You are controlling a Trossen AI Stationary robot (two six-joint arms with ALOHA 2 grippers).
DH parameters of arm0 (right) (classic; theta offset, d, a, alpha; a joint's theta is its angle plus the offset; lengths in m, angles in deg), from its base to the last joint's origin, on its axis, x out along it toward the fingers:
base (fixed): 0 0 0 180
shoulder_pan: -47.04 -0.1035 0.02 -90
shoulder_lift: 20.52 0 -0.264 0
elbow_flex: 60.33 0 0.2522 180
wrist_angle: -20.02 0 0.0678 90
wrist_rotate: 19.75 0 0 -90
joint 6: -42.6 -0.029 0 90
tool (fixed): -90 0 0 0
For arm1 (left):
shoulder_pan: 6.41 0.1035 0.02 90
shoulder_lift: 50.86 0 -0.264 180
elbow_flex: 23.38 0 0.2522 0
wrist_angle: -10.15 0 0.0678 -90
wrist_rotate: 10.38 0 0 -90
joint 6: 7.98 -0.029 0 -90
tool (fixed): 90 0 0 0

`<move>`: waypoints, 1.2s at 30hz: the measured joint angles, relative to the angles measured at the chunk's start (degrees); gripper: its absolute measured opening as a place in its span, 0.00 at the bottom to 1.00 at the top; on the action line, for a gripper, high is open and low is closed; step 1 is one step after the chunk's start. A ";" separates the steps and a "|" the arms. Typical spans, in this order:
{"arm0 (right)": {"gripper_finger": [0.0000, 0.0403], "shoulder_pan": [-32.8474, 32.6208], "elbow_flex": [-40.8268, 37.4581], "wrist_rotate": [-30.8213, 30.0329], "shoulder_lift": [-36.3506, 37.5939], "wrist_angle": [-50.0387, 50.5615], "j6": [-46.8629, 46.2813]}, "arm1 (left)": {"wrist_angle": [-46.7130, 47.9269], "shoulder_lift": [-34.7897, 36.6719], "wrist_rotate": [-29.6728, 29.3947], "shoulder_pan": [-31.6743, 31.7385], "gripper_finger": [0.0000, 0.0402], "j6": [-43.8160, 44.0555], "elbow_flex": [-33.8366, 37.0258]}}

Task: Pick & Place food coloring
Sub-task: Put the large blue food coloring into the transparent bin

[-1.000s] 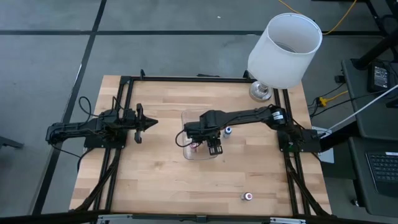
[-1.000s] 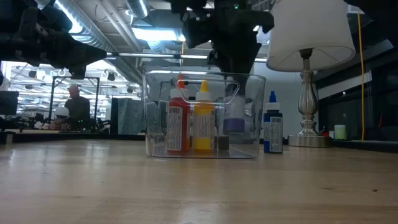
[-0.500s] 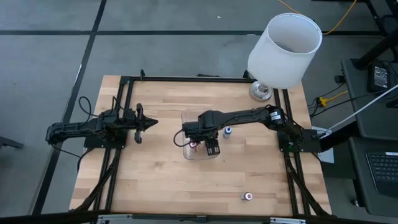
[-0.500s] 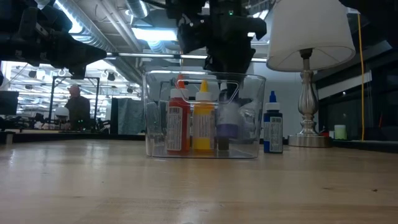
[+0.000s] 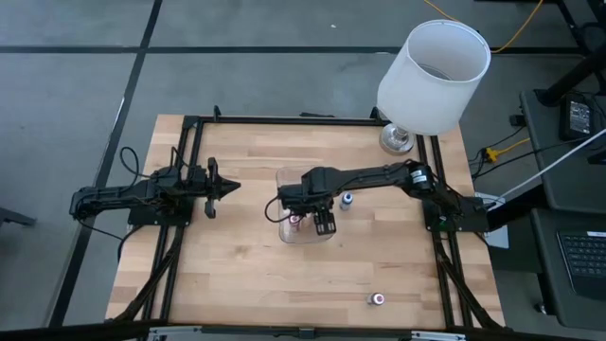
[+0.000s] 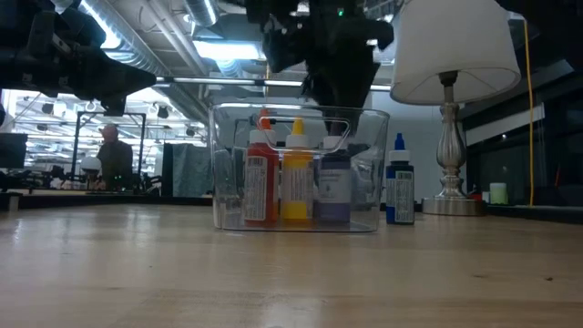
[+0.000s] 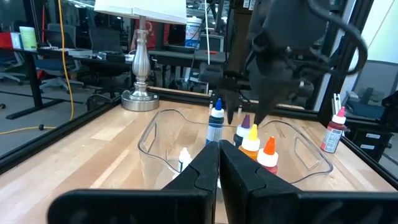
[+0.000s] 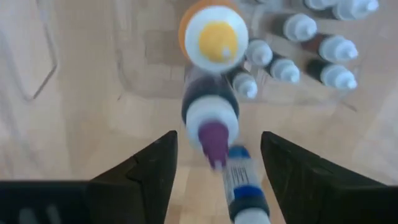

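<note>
- The light wooden worktop (image 5: 237,275) carries everything; the big white lampshade (image 5: 434,76) on its silver-coloured base stands at the far right corner, well apart from the work.
- The clear rectangular plastic tray (image 6: 369,173) stands near the middle of the worktop. In the low view three small bottles of food coloring stand upright in it, side by side: a red bottle (image 6: 260,187), a yellow bottle (image 6: 296,182) and a purple bottle (image 6: 333,187).
- The right gripper (image 8: 214,155) hangs just over the tray, above the purple bottle. Its fingers (image 8: 152,165) stand apart on both sides of the purple cap, and I see a gap on each side, so I judge that it holds nothing and the bottle stands on the tray floor.
- To do this release well, I think the fingers should open a little more and then go straight up, because any sideways move can catch the purple cap or knock the yellow bottle, which is just beside it.
- The left gripper (image 7: 217,163) waits over the left part of the worktop, well apart from the tray; its fingers are pressed together and empty.
- A blue bottle (image 6: 398,191) stands on the worktop just beside the tray, on the side toward the lamp.
- One more tiny bottle (image 5: 377,299) stands near the front edge, well apart; these two seem not yet placed.
</note>
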 joint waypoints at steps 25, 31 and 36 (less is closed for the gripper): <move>0.55 2.69 -26.99 -1.26 29.39 -30.04 -10.13 | -0.35 0.00 0.01 0.01 0.02 -0.01 0.00; 0.55 2.30 -31.17 -5.39 31.09 -29.89 -17.02 | -0.36 -0.01 0.01 0.01 0.02 -0.01 0.00; 0.55 0.85 -32.11 -5.26 31.44 -27.22 -17.43 | -0.39 0.00 -0.01 0.00 0.02 -0.01 0.00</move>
